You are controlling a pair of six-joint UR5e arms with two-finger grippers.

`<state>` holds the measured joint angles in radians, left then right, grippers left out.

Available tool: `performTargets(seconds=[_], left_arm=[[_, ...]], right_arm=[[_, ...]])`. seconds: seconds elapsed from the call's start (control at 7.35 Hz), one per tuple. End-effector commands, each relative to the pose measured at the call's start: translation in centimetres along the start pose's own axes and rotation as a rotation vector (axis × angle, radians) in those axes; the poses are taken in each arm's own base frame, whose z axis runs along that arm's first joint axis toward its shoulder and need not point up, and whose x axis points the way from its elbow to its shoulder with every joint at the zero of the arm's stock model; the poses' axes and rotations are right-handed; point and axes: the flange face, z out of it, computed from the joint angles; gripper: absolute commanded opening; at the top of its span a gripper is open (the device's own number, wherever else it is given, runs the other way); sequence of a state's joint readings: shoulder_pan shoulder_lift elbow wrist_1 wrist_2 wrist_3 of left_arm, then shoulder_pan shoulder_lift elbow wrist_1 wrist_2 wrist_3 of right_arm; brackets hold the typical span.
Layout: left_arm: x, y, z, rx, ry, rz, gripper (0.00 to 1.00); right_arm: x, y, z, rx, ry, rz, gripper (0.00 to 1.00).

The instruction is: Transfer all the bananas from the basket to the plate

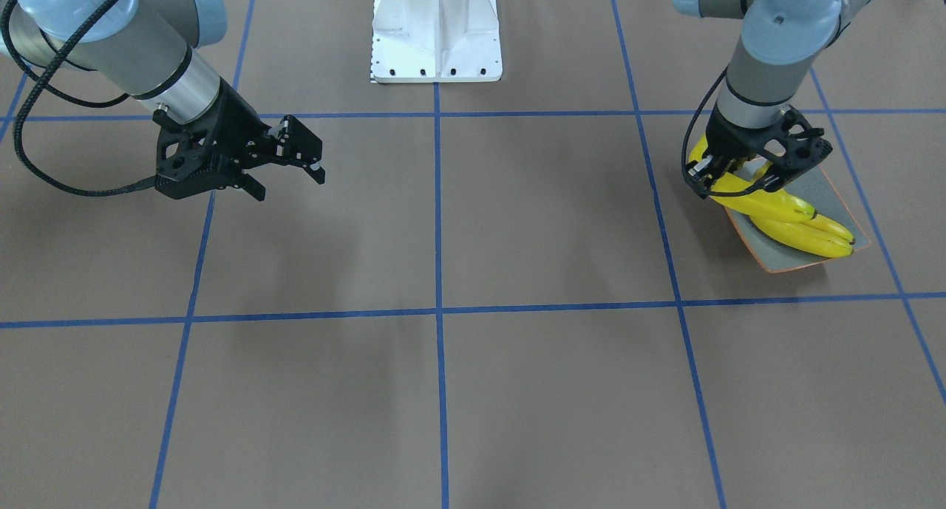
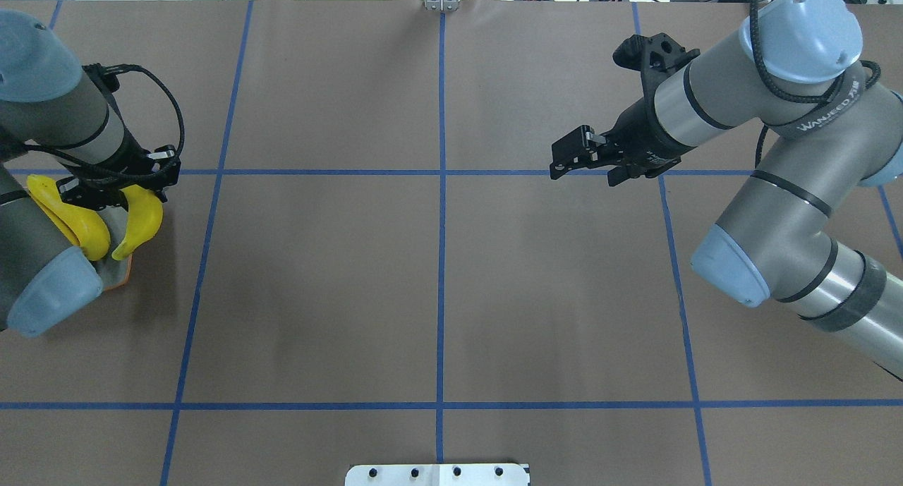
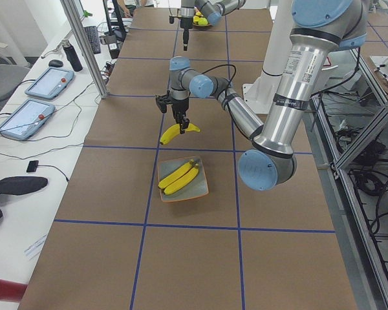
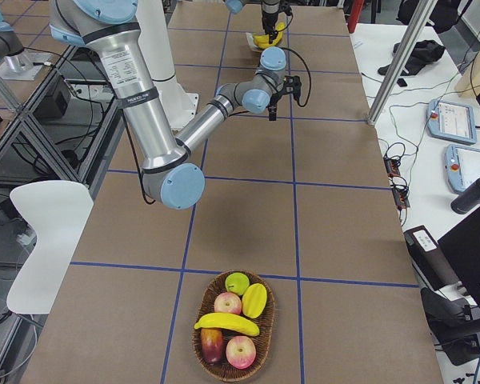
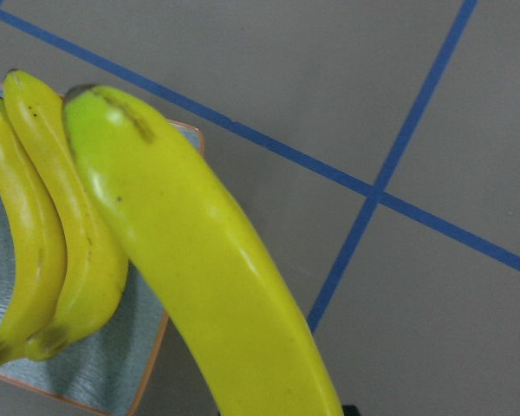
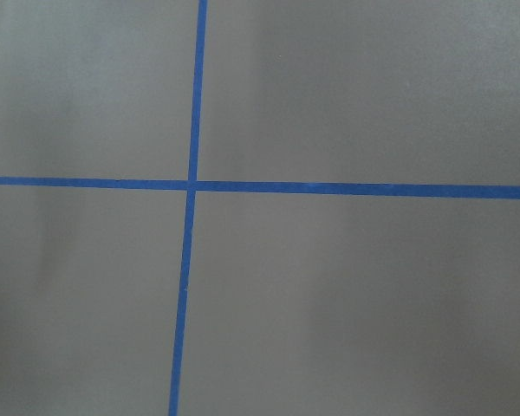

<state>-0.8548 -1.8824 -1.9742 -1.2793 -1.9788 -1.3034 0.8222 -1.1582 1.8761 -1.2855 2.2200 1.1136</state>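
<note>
**Third banana hangs over the plate, one lies in the basket**

On the left arm [image 3: 286, 97] there is a small sticker [image 3: 305, 68], but its print is too small to read. The left gripper [image 3: 180, 126] points straight down, and its fingers are closed on the middle of the held banana [image 3: 174, 134]. Both ends of the fruit stick out sideways beyond the fingers. It hangs in the air above the far edge of the plate [image 3: 198, 185], not touching it. Two bananas [image 3: 179, 177] lie side by side on the plate. The left wrist view shows their dark tips and the orange rim, which the left side view shows too.

Further right, the right arm [image 2: 776, 190] carries white lettering [image 2: 829, 112] that I read as "WANJEED". The right gripper [image 1: 290, 186] hovers over the brown table [image 2: 317, 295] with its fingers wide apart and nothing between them. Its wrist camera sees only the blue tape lines [image 6: 191, 182].

Both side views show the basket [image 4: 197, 338], at the table's right end. The fourth banana [image 4: 226, 323] lies there across other fruit [image 4: 241, 350].
</note>
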Motion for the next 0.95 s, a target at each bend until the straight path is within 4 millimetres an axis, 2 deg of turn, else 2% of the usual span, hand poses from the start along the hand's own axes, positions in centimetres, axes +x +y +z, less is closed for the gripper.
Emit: performTargets(seconds=[0.0,0.14,0.27,0.41,0.82], left_arm=[[-1.4,-2.8,1.1,-0.002,-0.039,0.069,0.00],[-2.6,-3.7,2.7,-0.017,-0.072,0.100,0.00],[-2.8,-3.9,3.1,-0.020,-0.081,0.099,0.00],[-3.1,-4.9,5.6,-0.035,-0.117,0.083,0.00],[-3.5,-5.5,6.9,-0.048,-0.142,0.082,0.00]], right_arm=[[0.1,0.0,-0.1,0.011,0.005,0.009,1.00],[0.0,0.0,-0.1,0.012,0.004,0.010,1.00],[-0.2,0.0,-0.2,0.015,0.001,0.007,1.00],[-0.3,0.0,-0.3,0.016,0.000,0.008,1.00],[-0.8,0.0,-0.5,0.020,-0.008,0.003,1.00]])
